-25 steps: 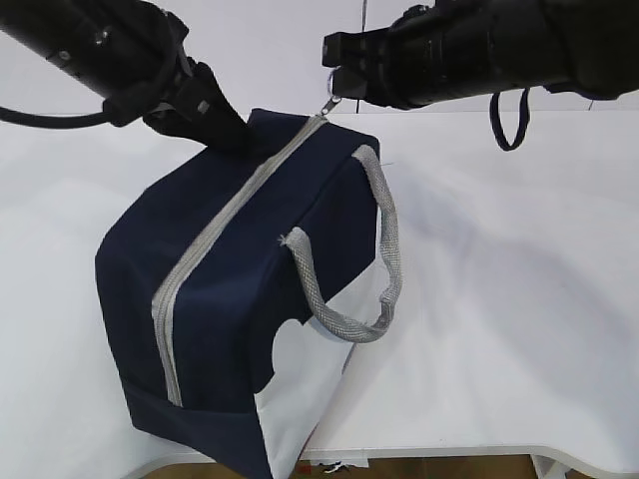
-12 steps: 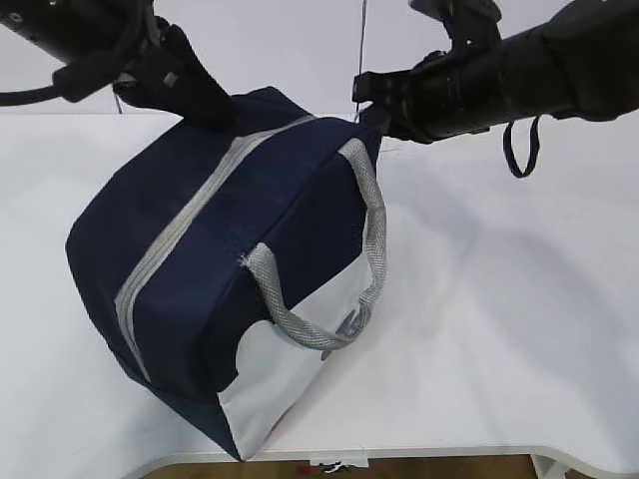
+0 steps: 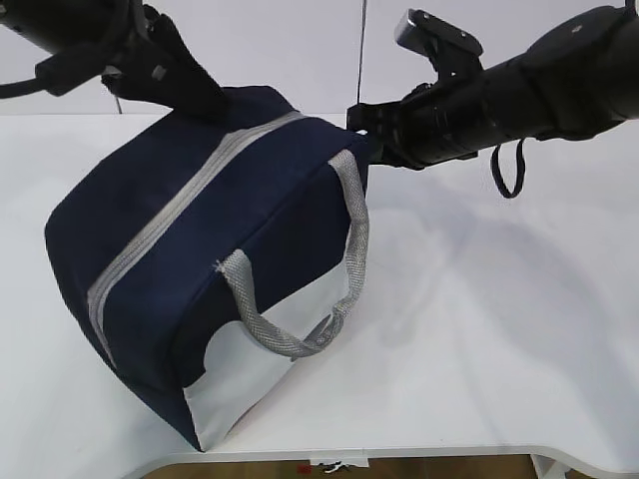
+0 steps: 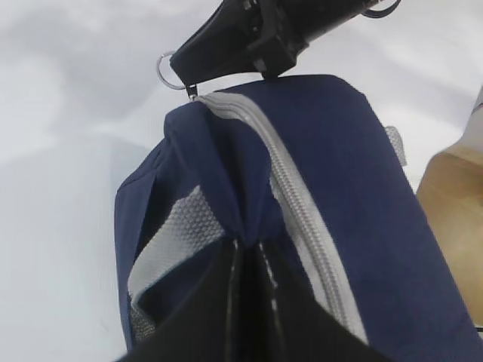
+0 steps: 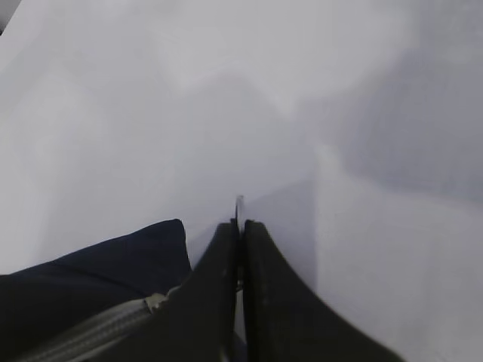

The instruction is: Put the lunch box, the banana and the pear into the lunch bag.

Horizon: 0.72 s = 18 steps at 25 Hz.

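Pinching hard, the left gripper (image 4: 245, 245) has its two black fingers pressed together on a fold of navy fabric at one end of the lunch bag (image 3: 200, 239), right beside the grey zipper (image 4: 302, 219). In its wrist view the cloth bunches up into the closed jaws, and a strip of grey webbing handle (image 4: 170, 234) lies just to the left of them.

Over to the right gripper (image 5: 240, 226): its fingers are squeezed flat against each other too, with a thin sliver of metal poking out between the tips. From the left wrist view you can see what that is, the ring pull (image 4: 167, 69) of the zipper, clamped at the far end of the bag's top seam.

Out from there, the exterior view shows both arms meeting at the bag's far top edge, left arm (image 3: 110, 50) from the upper left, right arm (image 3: 499, 90) from the upper right. The bag itself is tilted, zipper shut along its full visible length, white side panel (image 3: 250, 369) facing the camera, the near handle (image 3: 300, 299) looping down over it. It sits on the white table (image 3: 499, 319), near the front edge.
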Each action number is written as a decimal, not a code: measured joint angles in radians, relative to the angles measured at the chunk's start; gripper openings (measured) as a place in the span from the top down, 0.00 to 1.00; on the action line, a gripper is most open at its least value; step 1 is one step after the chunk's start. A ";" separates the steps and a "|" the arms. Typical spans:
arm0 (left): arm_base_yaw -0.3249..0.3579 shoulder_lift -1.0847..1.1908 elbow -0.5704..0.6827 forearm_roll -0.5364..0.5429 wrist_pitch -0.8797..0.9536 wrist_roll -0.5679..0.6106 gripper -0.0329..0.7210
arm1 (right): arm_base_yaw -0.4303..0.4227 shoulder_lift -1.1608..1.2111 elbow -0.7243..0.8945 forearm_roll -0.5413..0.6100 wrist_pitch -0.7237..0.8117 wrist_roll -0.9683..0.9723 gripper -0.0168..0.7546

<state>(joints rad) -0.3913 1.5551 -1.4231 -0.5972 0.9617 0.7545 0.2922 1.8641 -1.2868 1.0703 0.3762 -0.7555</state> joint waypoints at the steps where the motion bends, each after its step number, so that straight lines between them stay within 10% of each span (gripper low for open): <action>1: 0.000 0.004 0.000 0.000 -0.002 0.000 0.96 | 0.000 0.000 -0.004 -0.004 0.005 0.000 0.99; 7: 0.000 0.036 0.000 -0.004 -0.037 0.000 0.96 | -0.005 0.000 -0.013 -0.030 0.007 0.000 0.96; 18: 0.000 0.092 -0.002 -0.030 -0.111 0.000 0.96 | -0.010 0.000 -0.066 -0.086 0.027 -0.005 0.55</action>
<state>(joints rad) -0.3913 1.6473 -1.4248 -0.6269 0.8505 0.7545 0.2823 1.8641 -1.3531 0.9841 0.4030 -0.7601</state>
